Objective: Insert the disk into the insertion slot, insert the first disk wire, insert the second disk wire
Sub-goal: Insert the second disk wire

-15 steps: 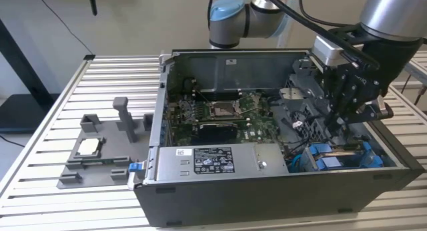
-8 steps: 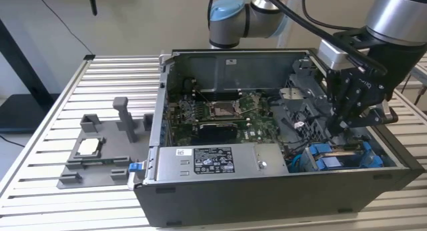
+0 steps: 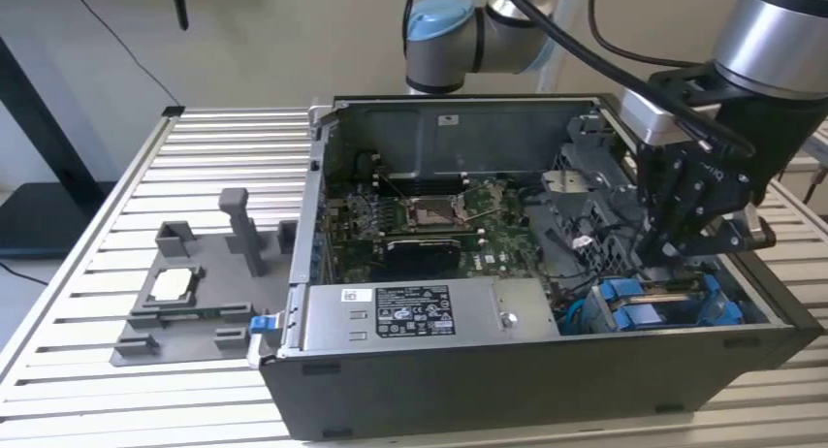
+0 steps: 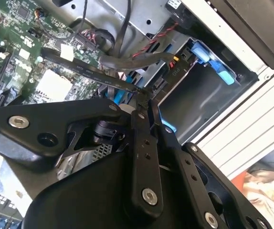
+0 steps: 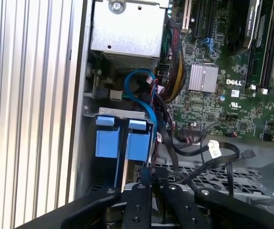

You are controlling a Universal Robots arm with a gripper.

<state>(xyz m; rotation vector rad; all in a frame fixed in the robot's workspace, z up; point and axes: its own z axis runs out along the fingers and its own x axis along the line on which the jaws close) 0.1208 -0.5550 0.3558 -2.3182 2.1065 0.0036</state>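
The robot arm's black gripper (image 3: 684, 237) reaches down into an open computer case (image 3: 518, 370) that lies on a slatted metal counter (image 3: 91, 273). In both wrist views the jaws are drawn together on a thin cable end; in the second wrist view the fingertips (image 4: 146, 102) pinch it where a flat black wire (image 4: 87, 71) runs off across the board. Whether this is a disk wire's plug cannot be told for sure.

Directly beneath the jaws sits the insertion slot (image 5: 120, 114), a grey metal drive cage. The disk is already seated in it: in the first wrist view the two bright blue tabs of its carrier (image 5: 138, 140) stand side by side inside the cage, and a thin blue cable (image 5: 144, 90) loops just beyond them. In the exterior view the same blue carrier (image 3: 653, 307) lies just below the jaws, in the case's near corner.

Beyond the jaws lies the green motherboard (image 3: 428, 220). Next to the cage, along the case's near wall, is the grey metal box with a white sticker (image 3: 414, 312). Farther off, outside the case, a grey parts fixture (image 3: 194, 293) rests on the counter.
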